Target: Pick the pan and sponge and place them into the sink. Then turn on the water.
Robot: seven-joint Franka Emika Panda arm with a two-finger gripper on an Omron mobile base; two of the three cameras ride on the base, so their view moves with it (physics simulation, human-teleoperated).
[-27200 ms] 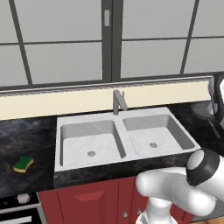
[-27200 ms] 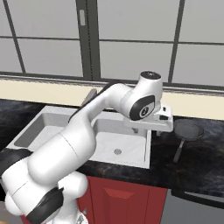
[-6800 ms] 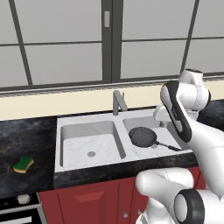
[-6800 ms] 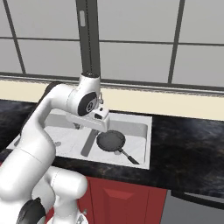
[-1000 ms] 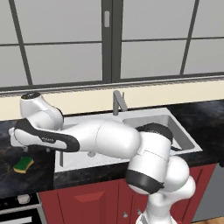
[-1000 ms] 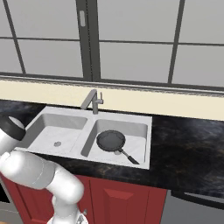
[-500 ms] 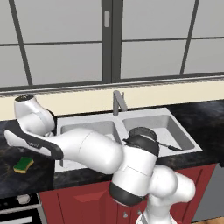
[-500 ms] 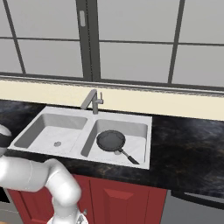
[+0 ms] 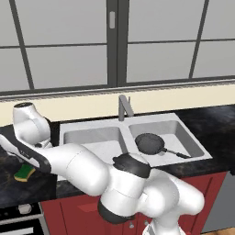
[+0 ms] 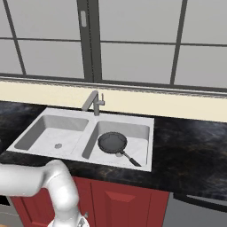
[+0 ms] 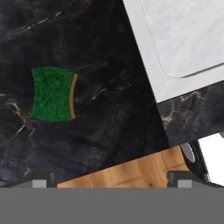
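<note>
Two base views flank the sink (image 9: 137, 137) (shared), hand view straight down, close

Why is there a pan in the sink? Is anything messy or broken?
Nothing looks broken or spilled. The pan lies flat in the right bowl of the sink, which is where it belongs for washing. The sponge lies on the counter left of the sink, green side up. No water is running.

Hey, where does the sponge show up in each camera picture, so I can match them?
Left base view: the sponge lies on the dark counter at the lower left, left of the sink, partly hidden behind the arm.
Right base view: not in this picture.
Hand view: green side up at the upper left, on the counter.
Shared landmark: the sink's white rim, at the hand view's upper right.
</note>
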